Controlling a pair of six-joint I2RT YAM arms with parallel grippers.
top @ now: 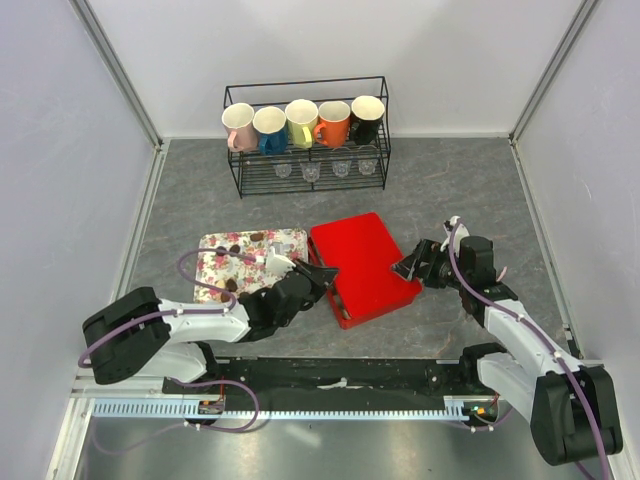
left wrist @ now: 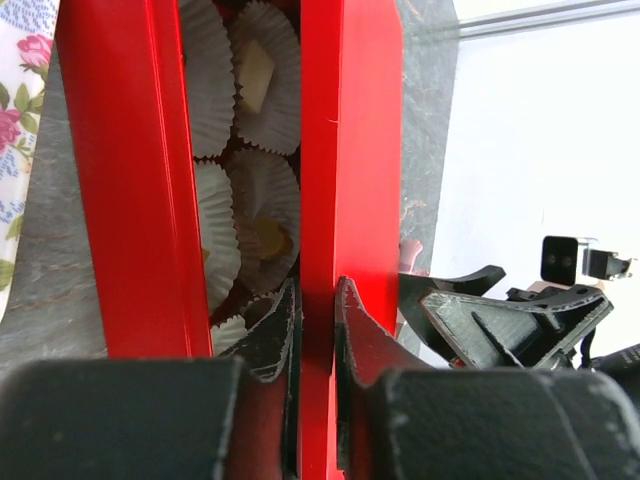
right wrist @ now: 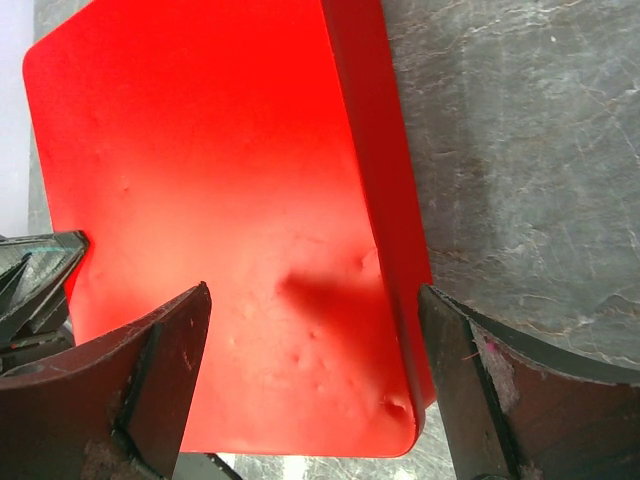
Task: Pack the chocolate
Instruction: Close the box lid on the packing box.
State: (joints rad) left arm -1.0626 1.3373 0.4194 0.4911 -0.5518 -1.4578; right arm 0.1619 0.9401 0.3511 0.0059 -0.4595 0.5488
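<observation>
Tabletop (top: 450,190) grey and marbled, walls (top: 340,50) white; left gripper (top: 322,274) tight on red lid (top: 365,260), right gripper (top: 407,266) spread.

The table (top: 450,190) has a grey, marbled top, closed in by pale walls at the left, right and upper edges of the top view. A black wire rack (top: 262,180) stands on it at upper centre, close to the back wall. A flower-printed tray (top: 215,262) lies flat left of centre. A red box (top: 365,262) sits just to the right of the tray, turned at a slant. A black rail (top: 340,375) runs along the table's lower edge.
</observation>
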